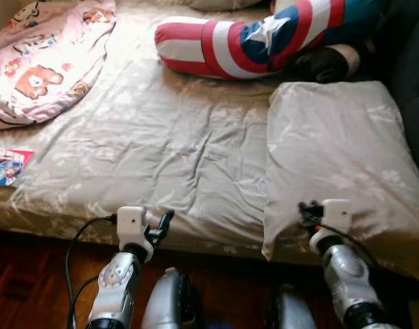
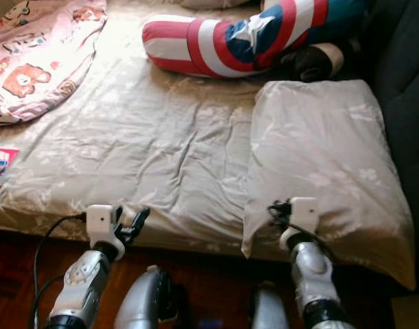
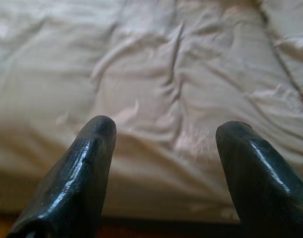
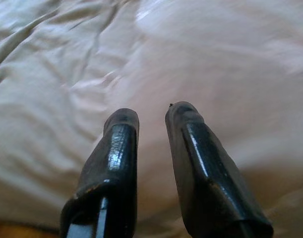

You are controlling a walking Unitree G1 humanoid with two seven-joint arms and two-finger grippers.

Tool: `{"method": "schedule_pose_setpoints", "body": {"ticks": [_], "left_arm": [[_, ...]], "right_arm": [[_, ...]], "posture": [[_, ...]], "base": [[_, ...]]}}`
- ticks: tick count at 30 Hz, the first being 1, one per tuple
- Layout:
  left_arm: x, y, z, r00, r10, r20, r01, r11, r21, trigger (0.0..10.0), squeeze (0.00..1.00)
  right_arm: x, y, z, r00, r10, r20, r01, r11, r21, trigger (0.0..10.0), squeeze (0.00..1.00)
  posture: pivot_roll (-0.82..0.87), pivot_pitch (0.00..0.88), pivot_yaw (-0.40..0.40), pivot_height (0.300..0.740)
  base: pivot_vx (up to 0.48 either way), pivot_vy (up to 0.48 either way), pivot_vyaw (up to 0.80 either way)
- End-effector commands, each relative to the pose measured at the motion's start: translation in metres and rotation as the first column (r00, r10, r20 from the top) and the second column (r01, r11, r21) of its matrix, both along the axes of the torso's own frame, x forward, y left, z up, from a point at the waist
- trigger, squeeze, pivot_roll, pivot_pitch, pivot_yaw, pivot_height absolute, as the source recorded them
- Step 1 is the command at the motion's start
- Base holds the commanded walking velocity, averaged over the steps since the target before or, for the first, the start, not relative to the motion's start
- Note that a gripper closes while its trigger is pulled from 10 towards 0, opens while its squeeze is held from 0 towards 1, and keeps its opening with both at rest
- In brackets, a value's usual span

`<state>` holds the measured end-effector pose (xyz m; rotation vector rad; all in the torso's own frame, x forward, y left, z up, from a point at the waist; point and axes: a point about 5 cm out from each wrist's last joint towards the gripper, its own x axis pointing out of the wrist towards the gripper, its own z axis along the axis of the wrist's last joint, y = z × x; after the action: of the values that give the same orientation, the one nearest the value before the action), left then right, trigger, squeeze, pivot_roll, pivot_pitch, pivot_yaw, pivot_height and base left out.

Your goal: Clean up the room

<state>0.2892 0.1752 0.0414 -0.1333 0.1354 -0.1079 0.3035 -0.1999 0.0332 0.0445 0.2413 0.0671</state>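
Left gripper wide, empty, above bedsheet

bed sheet: beige-grey, faint pale floral print
pillow: same beige-grey, pale flowers
bolster cushion: red and white stripes, blue patch with a white star
blanket: pink, cartoon bear print
booklet: blue and pink cover
floor: dark reddish wood
arms: silver, black fingers
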Motion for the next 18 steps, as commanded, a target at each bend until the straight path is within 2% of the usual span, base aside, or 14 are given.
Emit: {"method": "schedule_pose_setpoints", "body": {"ticks": [1, 7, 9, 13, 15, 16, 18], "left_arm": [[-0.006, 0.005, -0.008, 0.999, 0.039, -0.028, -0.040, 0.999, -0.020, 10.0, 0.00], [-0.013, 0.010, -0.024, 0.993, 0.071, -0.098, -0.074, 0.997, -0.030, 10.0, 0.00], [-0.017, 0.012, -0.032, 0.987, 0.073, -0.142, -0.077, 0.997, -0.023, 10.0, 0.00], [-0.019, 0.013, -0.038, 0.982, 0.075, -0.175, -0.080, 0.997, -0.018, 10.0, 0.00], [-0.024, 0.014, -0.048, 0.972, 0.076, -0.222, -0.080, 0.997, -0.009, 10.0, 0.00], [-0.024, 0.014, -0.048, 0.972, 0.076, -0.222, -0.080, 0.997, -0.009, 10.0, 0.00], [-0.030, 0.016, -0.058, 0.958, 0.080, -0.276, -0.085, 0.996, -0.007, 10.0, 0.00]], "right_arm": [[-0.006, 0.001, -0.008, 0.999, 0.012, -0.038, -0.012, 1.000, 0.003, 10.0, 0.00], [-0.009, 0.008, -0.018, 0.995, 0.024, -0.093, -0.021, 0.999, 0.031, 10.0, 0.00], [-0.015, 0.007, -0.028, 0.990, -0.011, -0.140, 0.017, 0.999, 0.042, 10.0, 0.00], [-0.022, 0.004, -0.036, 0.984, -0.043, -0.176, 0.052, 0.997, 0.049, 10.0, 0.00], [-0.032, 0.002, -0.046, 0.973, -0.070, -0.220, 0.084, 0.995, 0.057, 10.0, 0.00], [-0.032, 0.002, -0.046, 0.973, -0.070, -0.220, 0.084, 0.995, 0.057, 10.0, 0.00], [-0.044, -0.002, -0.058, 0.956, -0.104, -0.275, 0.123, 0.991, 0.052, 10.0, 0.00]], "posture": [[0.01, 0.186, 0.014, 0.667], [0.01, 0.167, 0.014, 0.687], [0.02, 0.159, 0.018, 0.697], [0.02, 0.154, 0.020, 0.707], [0.02, 0.142, 0.027, 0.717], [0.02, 0.142, 0.027, 0.717], [0.02, 0.130, 0.034, 0.732]], "base": [[0.000, 0.000, 0.00], [0.000, 0.000, 0.00], [0.000, 0.000, 0.00], [0.000, 0.000, 0.00], [0.000, 0.000, 0.00], [0.000, 0.000, 0.00], [0.000, 0.000, 0.00]]}}
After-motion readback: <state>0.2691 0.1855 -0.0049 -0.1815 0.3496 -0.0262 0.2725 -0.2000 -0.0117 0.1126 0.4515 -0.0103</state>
